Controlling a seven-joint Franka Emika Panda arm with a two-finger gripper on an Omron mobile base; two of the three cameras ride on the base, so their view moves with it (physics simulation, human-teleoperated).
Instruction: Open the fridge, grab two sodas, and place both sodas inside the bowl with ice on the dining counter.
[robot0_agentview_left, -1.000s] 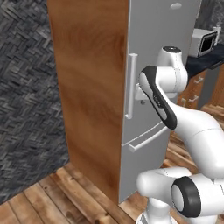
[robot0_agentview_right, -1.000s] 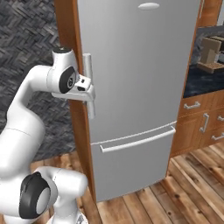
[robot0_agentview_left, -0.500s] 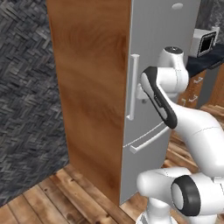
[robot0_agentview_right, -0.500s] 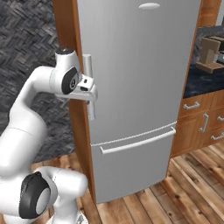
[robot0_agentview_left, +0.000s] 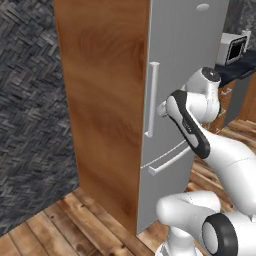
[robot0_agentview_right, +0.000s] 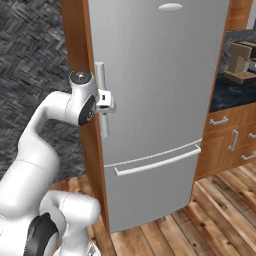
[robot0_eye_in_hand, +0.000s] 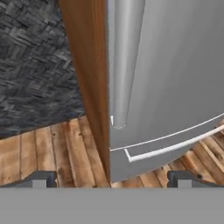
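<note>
The tall silver-grey fridge (robot0_agentview_right: 160, 100) with wood side panels is shut; door flush, lower drawer closed. The two-finger gripper (robot0_agentview_right: 106, 101) sits at the vertical silver bar handle (robot0_agentview_right: 100, 97), near the door's left edge, fingers spread wide and clasping nothing. In the hand view the bar lies beyond the fingertips (robot0_eye_in_hand: 41, 178), not between them. Judged: task barely begun; door opening, both sodas and bowl placement all remain.
</note>
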